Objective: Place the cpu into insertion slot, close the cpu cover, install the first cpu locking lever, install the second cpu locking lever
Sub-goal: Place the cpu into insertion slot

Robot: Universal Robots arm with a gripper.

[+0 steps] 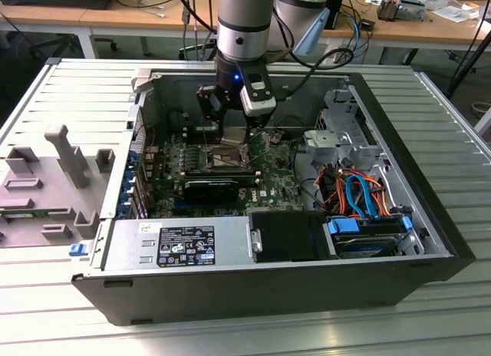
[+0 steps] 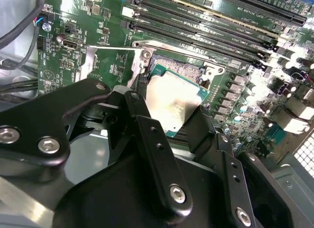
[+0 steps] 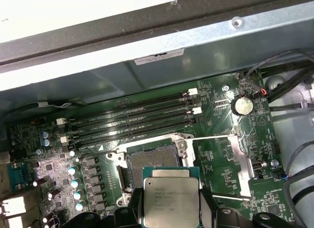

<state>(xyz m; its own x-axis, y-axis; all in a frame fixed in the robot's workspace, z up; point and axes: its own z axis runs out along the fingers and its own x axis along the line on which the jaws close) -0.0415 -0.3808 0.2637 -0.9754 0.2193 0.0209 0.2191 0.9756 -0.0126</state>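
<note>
Well off to the exterior view's left of the gripper [image 1: 232, 145], a grey plastic fixture [image 1: 46, 183] lies on the ribbed metal table [image 1: 430, 318], just outside the open computer case [image 1: 268, 287]. The gripper hangs inside the case over the green board [image 1: 272, 176], its fingers [image 2: 147, 134] about half open, gripping two opposite edges of the cpu [image 2: 174, 102], silver top facing up. In the first wrist view the cpu [image 3: 170, 201] is not seated: the insertion slot [image 3: 149, 161] lies open just beyond the fingertips, below the chip, and the long black memory slots [image 3: 132, 120] run farther out past it. The cpu cover [image 3: 237, 164] is swung open and lies flat on the board beside the slot, off to one side of the gripper. To the exterior view's right of the gripper, orange and blue cables [image 1: 357, 195] curl over the drive bay
</note>
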